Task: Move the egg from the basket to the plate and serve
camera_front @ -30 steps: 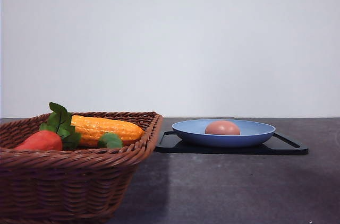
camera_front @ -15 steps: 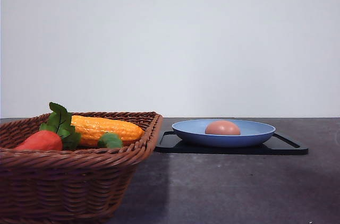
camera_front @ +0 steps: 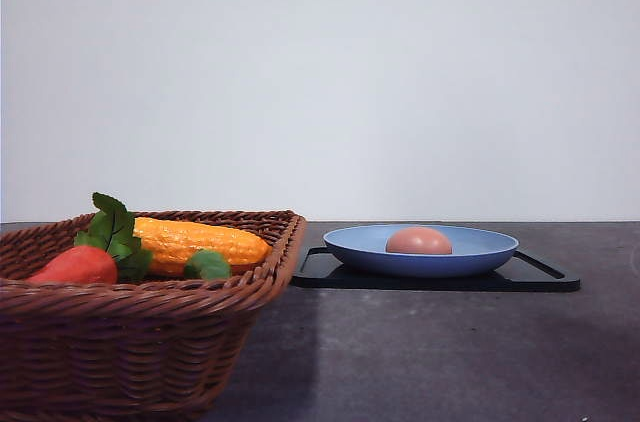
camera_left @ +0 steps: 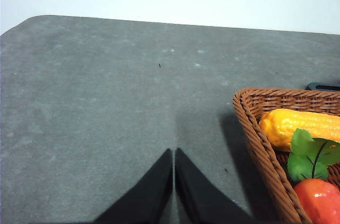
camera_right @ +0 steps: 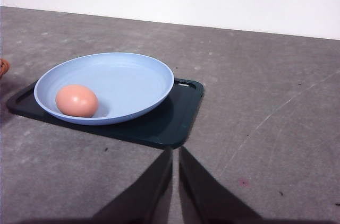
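The pinkish-brown egg (camera_front: 419,240) (camera_right: 77,101) lies inside the light-blue plate (camera_front: 480,248) (camera_right: 133,80), which sits on a black tray. The brown wicker basket (camera_front: 150,342) (camera_left: 260,134) stands at the front left and holds a corn cob and a red-orange vegetable with green leaves. My left gripper (camera_left: 173,152) is shut and empty above bare table, beside the basket's outer wall. My right gripper (camera_right: 176,151) is shut and empty, hovering well back from the tray's near edge, apart from the plate.
A black rectangular tray (camera_front: 545,278) (camera_right: 175,123) carries the plate. In the basket lie a yellow-orange corn cob (camera_front: 200,240) (camera_left: 297,126) and a red-orange vegetable (camera_front: 75,266) (camera_left: 319,200). Grey tabletop (camera_front: 430,352) stretches in front of the tray. A white wall stands behind.
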Action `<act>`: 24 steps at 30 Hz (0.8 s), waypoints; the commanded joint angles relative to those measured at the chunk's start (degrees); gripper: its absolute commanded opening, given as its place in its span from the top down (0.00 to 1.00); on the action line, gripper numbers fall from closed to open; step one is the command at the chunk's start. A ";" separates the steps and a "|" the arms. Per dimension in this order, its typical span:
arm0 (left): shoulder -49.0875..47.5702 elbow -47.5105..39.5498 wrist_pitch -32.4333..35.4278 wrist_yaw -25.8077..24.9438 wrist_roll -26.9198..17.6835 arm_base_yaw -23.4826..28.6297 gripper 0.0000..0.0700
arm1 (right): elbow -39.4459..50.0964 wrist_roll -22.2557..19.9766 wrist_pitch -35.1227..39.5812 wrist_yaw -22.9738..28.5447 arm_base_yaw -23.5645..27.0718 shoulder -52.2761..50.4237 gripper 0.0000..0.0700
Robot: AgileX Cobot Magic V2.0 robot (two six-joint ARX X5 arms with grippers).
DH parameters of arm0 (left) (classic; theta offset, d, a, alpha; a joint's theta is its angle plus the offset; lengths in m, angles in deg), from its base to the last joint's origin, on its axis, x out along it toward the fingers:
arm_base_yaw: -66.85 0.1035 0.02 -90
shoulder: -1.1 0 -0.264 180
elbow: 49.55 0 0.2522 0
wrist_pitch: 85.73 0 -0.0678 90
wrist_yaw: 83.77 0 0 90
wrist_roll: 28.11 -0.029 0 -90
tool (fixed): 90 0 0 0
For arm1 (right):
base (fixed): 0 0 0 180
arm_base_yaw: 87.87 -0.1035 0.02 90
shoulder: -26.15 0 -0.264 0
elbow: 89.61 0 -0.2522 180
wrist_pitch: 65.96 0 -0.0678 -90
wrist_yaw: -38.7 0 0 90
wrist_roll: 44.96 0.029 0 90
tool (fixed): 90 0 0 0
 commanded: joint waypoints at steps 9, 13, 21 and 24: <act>-0.04 -1.16 -0.52 0.00 0.07 0.02 1.00 | 0.42 0.63 -0.17 -0.02 0.02 -0.04 1.00; -0.04 -1.16 -0.52 0.00 0.07 0.02 1.00 | 0.42 0.63 -0.17 -0.02 0.02 -0.04 1.00; -0.04 -1.16 -0.52 0.00 0.07 0.02 1.00 | 0.42 0.63 -0.17 -0.02 0.02 -0.04 1.00; -0.04 -1.16 -0.50 0.00 0.09 0.02 1.00 | 0.42 0.63 -0.17 -0.02 0.02 -0.04 1.00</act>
